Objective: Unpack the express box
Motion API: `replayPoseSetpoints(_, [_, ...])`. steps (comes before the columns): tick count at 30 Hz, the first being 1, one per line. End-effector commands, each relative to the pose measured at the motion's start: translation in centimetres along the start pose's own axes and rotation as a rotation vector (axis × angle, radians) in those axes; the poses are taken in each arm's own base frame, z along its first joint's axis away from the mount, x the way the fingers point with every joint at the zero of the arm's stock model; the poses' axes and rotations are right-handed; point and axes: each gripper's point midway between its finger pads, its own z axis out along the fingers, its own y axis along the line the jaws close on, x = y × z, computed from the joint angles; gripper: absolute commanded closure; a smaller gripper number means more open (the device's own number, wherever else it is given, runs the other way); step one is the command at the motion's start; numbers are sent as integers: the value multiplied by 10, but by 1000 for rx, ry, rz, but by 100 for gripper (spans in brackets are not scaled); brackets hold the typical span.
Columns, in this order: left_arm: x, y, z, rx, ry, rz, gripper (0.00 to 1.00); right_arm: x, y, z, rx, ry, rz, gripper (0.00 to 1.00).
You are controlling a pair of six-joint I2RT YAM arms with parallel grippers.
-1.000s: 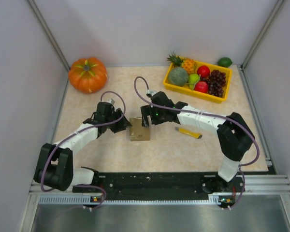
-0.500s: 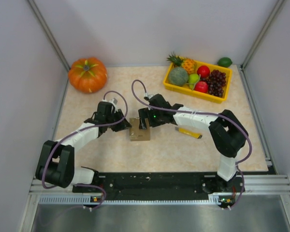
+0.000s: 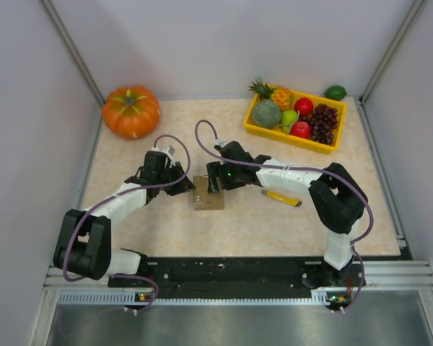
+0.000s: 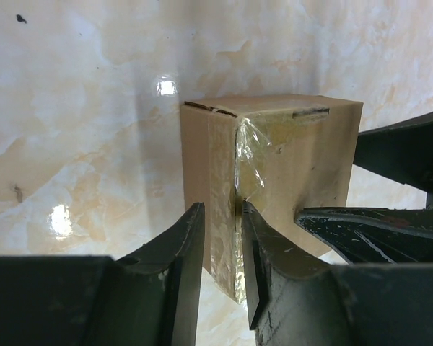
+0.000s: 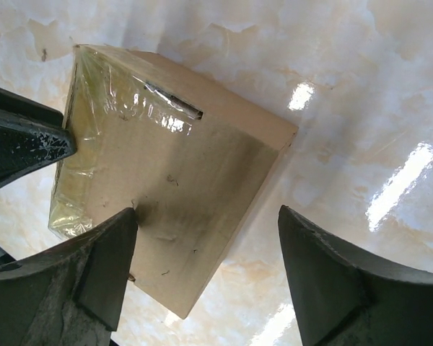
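Left wrist view tells the story: the left fingers (image 4: pixel 187 245) have just drawn in and now stand slightly apart at the taped corner of the express box (image 4: pixel 296 158), with the clear tape (image 4: pixel 224 180) running down right between their tips. That looks like the start of a hold on the carton's edge, or a try at catching the tape, so I judge the opening step is only starting; the flaps are shut and the seal is unbroken.

Over on the right wrist camera, the right fingers (image 5: pixel 108 252) stand wide apart, gripping nothing. One tip touches the box's top face, the other hangs off past its far edge over the bare surface (image 5: pixel 361 94).

Against the overhead view a second ago, the left fingers stood noticeably wider and have since narrowed onto that corner. The right arm has swung its elbow inward and slid its fingers a touch further over the carton. The box itself hasn't budged: it sits flat on the surface, squeezed in between both sets of fingers, touching each
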Motion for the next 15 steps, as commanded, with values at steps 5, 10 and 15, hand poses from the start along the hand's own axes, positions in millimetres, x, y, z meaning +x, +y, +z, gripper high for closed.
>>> replayPoseSetpoints(5, [-16,2,-7,-20,-53,25,68,20,-34,10,176,78,-37,37])
replayPoseSetpoints(10, [-11,7,-2,-36,-22,28,68,22,-35,12,179,90,-37,42])
replayPoseSetpoints(15, [-8,24,-4,-127,-13,12,74,23,-37,13,191,94,-33,45])
